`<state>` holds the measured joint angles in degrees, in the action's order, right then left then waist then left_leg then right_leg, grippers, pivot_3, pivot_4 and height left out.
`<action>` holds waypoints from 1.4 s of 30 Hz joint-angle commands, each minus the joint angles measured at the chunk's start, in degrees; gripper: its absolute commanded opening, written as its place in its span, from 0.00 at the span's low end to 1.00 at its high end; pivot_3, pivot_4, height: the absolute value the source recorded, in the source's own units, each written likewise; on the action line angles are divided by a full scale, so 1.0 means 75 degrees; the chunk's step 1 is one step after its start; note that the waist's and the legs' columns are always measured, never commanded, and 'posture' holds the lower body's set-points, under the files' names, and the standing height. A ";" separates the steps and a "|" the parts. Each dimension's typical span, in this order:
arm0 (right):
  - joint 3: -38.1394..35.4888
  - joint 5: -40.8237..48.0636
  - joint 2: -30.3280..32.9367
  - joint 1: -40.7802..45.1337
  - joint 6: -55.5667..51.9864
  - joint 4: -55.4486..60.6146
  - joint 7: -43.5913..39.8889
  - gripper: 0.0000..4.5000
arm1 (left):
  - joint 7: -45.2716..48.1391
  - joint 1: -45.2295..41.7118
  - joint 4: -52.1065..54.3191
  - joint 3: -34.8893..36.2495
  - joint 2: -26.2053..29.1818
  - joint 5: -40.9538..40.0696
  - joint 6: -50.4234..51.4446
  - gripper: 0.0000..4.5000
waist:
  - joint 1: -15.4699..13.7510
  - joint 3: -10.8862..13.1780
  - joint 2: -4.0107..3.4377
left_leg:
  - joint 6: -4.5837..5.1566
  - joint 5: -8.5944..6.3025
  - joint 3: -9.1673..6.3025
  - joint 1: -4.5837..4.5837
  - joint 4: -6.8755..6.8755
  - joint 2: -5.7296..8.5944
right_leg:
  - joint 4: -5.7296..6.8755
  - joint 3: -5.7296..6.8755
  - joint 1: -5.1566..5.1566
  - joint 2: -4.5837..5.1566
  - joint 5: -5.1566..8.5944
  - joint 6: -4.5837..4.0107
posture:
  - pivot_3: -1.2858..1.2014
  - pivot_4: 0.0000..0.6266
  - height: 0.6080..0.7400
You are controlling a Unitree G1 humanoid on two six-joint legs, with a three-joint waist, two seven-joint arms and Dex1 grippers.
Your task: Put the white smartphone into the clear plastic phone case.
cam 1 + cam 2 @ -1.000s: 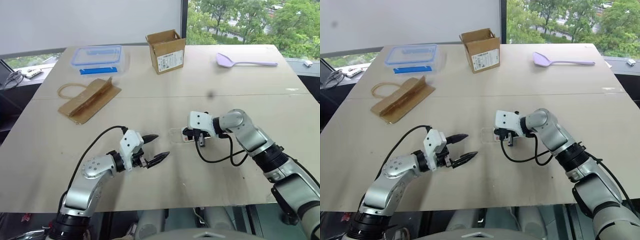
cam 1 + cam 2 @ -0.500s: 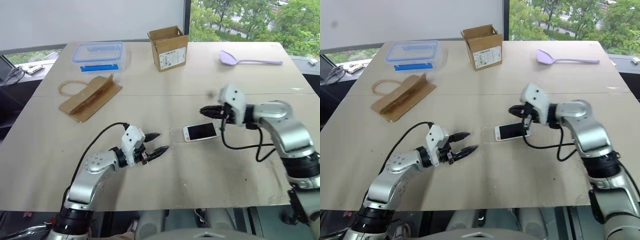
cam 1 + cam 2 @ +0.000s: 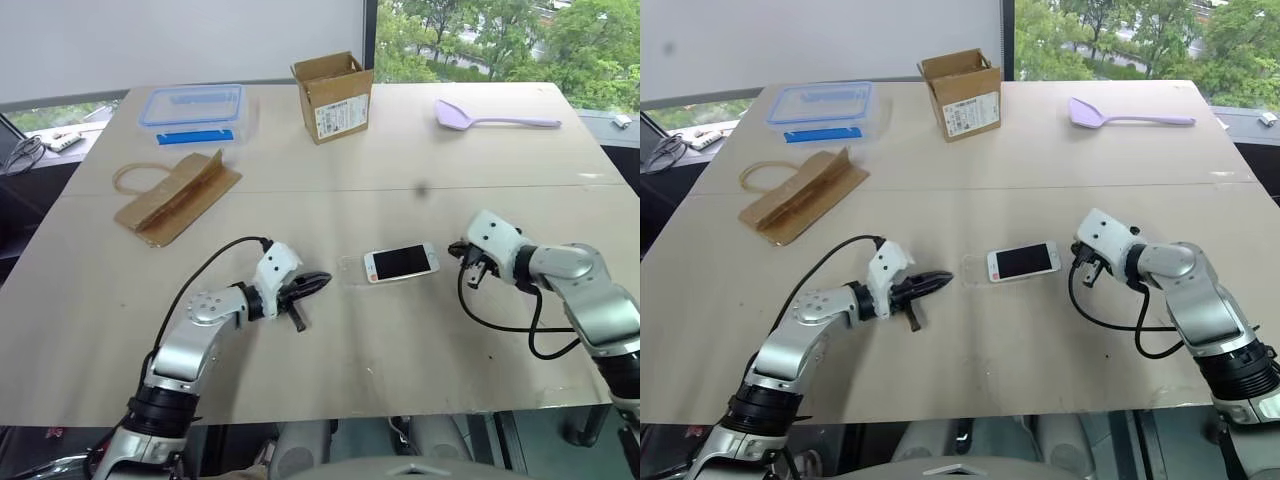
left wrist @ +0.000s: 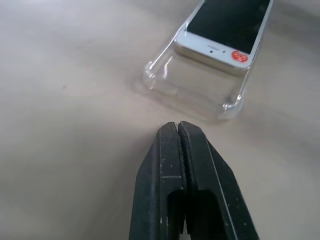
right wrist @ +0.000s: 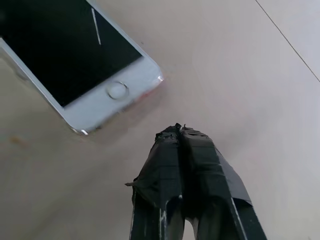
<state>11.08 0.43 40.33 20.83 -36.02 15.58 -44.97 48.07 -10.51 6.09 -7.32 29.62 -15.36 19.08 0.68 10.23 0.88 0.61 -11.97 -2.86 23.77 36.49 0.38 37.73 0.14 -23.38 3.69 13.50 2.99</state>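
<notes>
White smartphone lies screen-up mid-table, its left end resting in/over the clear plastic phone case, which sticks out past that end toward the left gripper. From the left wrist view the phone looks only partly in: top end w/ red dot sits above the case floor, not snapped flat, and an empty stretch of shell is open in front of it.

Left gripper has fingers pressed together, holding nothing, tips just short of the case's open end. Right gripper is likewise pinched closed and empty, just beside the phone's home-button end, not touching.

Risks, as I judge them:
- Push from the right w/o bracing the case → phone + case slide together across the smooth table, no seating.
- Left tips nudging the thin shell could flip or skew it, so the phone rides over the rim.
- Pressing down off-centre on the raised end may pop the other end out.
- Closed tips are narrow; could slip off the phone edge.
</notes>
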 commanded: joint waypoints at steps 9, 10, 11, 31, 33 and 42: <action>0.1414 -0.0509 -0.0475 0.0353 -0.0173 0.0992 -0.0061 0.00 | -0.0030 -0.0117 -0.0404 -0.0544 -0.0496 0.0335 0.0031 0.01 | -0.0040 -0.0009 0.0000 | 0.0000 0.0000 -0.0009 -0.0006 0.0011 0.0003 | 0.0000 0.0004 0.0011 0.0003 0.0001 0.0001 | 0.52 0.24 1.00; 0.1538 -0.0557 -0.0541 0.0424 -0.0182 0.0959 -0.0107 0.00 | -0.0023 -0.0139 -0.0439 -0.0549 -0.0521 0.0350 0.0017 0.01 | -0.0037 -0.0012 0.0000 | 0.0000 0.0000 -0.0009 -0.0010 0.0012 0.0003 | 0.0000 0.0004 0.0016 0.0003 0.0001 0.0001 | 0.52 0.24 1.00; 0.1652 -0.0616 -0.0605 0.0495 -0.0173 0.0907 -0.0140 0.00 | -0.0016 -0.0161 -0.0478 -0.0556 -0.0546 0.0364 0.0000 0.01 | -0.0036 -0.0014 0.0000 | 0.0000 0.0000 -0.0012 -0.0013 0.0016 0.0003 | 0.0000 0.0007 0.0021 0.0003 0.0002 0.0001 | 0.52 0.24 1.00; 0.0557 -0.0747 -0.0793 0.0344 -0.0254 0.0410 0.0019 0.00 | 0.0432 -0.0295 -0.1045 0.0725 -0.0521 -0.0516 -0.0462 0.01 | -0.0008 -0.0032 -0.0002 | 0.0001 0.0000 -0.0012 -0.0120 0.0011 -0.0022 | 0.0012 0.0007 0.0113 0.0013 0.0038 0.0002 | 0.52 0.24 1.00; 0.0116 -0.0532 -0.0701 0.0121 -0.0409 0.0574 0.0073 0.00 | 0.0617 -0.0348 -0.0832 0.0993 -0.0471 -0.1063 -0.0117 0.01 | -0.0005 -0.0021 0.0003 | 0.0001 0.0000 -0.0014 -0.0105 0.0007 -0.0025 | 0.0010 0.0009 0.0098 0.0011 0.0039 0.0002 | 0.52 0.24 1.00; -0.1196 0.0812 -0.1191 -0.0331 -0.0749 0.1069 0.0296 0.00 | 0.0520 -0.1517 -0.1212 0.0113 -0.1160 -0.0918 0.0605 0.01 | -0.0034 -0.0018 0.0008 | 0.0000 0.0000 -0.0024 0.0014 0.0008 0.0020 | -0.0008 0.0020 0.0008 0.0013 -0.0001 0.0005 | 0.52 0.24 1.00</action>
<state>3.58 4.55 31.92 17.58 -41.88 21.47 -43.24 52.56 -20.86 -2.61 -4.87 21.72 -23.46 24.43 0.43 10.09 0.94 0.61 -11.96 -3.01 23.85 36.55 0.54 37.68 0.29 -23.31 3.78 13.49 3.03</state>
